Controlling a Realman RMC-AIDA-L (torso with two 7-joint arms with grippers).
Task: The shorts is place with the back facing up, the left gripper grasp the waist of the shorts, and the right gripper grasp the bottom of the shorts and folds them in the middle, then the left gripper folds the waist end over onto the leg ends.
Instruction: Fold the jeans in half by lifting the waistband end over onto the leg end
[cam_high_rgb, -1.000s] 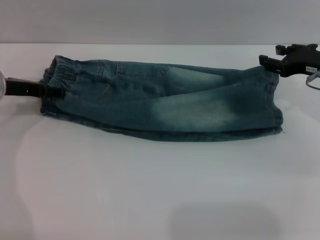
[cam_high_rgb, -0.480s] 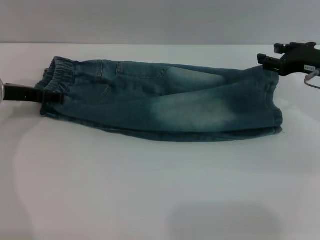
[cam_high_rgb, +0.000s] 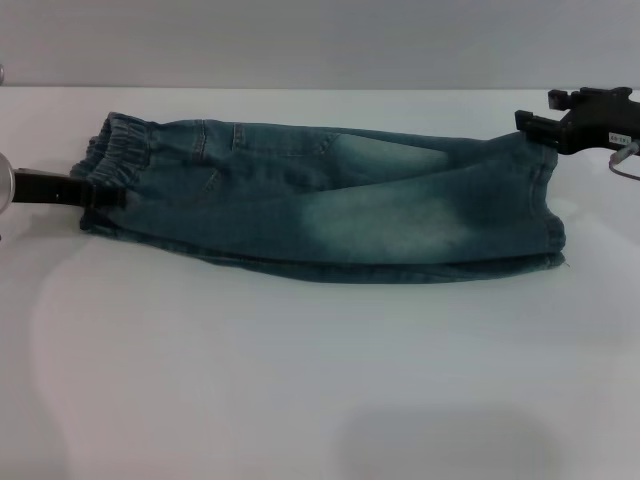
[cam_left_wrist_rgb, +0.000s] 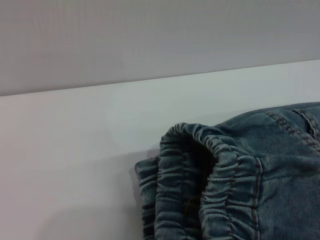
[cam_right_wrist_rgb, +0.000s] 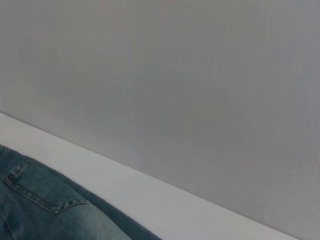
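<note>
The blue denim shorts lie folded lengthwise on the white table, with the elastic waist at the left and the leg ends at the right. My left gripper lies low at the waist's near corner, still open and closing on its edge. The left wrist view shows the gathered waistband close up and slightly humped. My right gripper hovers open just past the far corner of the leg ends, holding nothing. The right wrist view shows a strip of denim with a pocket seam.
A grey wall runs behind the table's far edge. Bare white tabletop stretches in front of the shorts, and a narrow strip of it lies behind them.
My left gripper has slid slightly left and nearer, and the waist corner shifted with it. The right gripper has barely moved.
</note>
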